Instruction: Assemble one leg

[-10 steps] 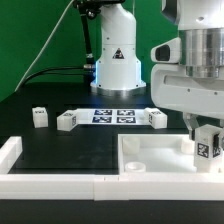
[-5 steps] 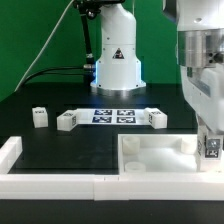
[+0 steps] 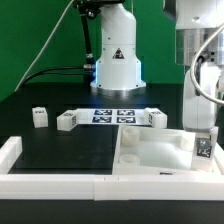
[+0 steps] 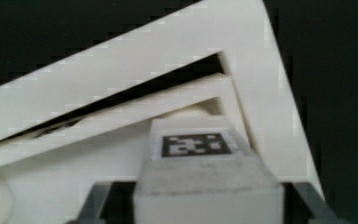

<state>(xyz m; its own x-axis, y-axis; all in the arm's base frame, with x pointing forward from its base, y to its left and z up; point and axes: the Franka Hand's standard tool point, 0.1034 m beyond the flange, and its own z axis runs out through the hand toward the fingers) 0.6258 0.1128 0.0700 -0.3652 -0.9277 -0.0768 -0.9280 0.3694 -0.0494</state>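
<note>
My gripper (image 3: 203, 146) is shut on a leg (image 3: 203, 151), a chunky white block whose black-and-white tag faces the camera. It holds the leg upright at the near corner of the large white tray-like top (image 3: 150, 152), on the exterior view's right. In the wrist view the leg (image 4: 202, 165) sits between the dark fingers (image 4: 101, 203) of my gripper (image 4: 208, 208), over the top's corner (image 4: 176, 70). Whether the leg touches the top cannot be told. Three more legs (image 3: 39, 117), (image 3: 66, 121), (image 3: 155, 118) lie on the black table.
The marker board (image 3: 110, 116) lies between the loose legs in front of the arm's base (image 3: 116, 62). A white rail (image 3: 50, 186) runs along the front edge, with a raised end (image 3: 9, 150) at the exterior view's left.
The wrist has turned, and the leg has kept its height at the top's near corner. The top has shifted slightly toward the exterior view's left.
</note>
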